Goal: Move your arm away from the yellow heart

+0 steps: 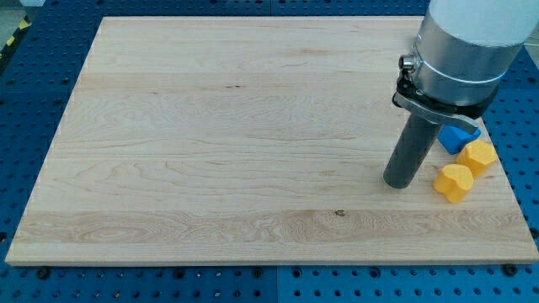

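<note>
The yellow heart lies on the wooden board near the view's lower right. My tip rests on the board to the heart's left, with a clear gap between them. A yellow hexagon block lies just up and right of the heart. A blue block sits above them, partly hidden by the rod's mount.
The arm's grey body covers the board's upper right corner and hides whatever blocks lie there. The board's right edge runs close beside the yellow blocks.
</note>
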Robot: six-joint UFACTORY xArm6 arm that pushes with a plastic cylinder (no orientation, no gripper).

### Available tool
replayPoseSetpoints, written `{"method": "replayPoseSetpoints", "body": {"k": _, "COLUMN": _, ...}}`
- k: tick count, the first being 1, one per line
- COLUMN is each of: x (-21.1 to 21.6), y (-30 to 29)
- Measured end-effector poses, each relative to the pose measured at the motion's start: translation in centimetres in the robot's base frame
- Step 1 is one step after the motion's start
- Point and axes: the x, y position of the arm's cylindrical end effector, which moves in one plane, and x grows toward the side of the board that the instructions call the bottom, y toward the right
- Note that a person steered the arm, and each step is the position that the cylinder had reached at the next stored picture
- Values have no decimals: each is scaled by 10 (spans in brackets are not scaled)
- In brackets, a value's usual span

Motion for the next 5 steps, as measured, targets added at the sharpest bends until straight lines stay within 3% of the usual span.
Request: {"method": "replayPoseSetpoints", "body": {"k": 5, "x": 20, "y": -7}}
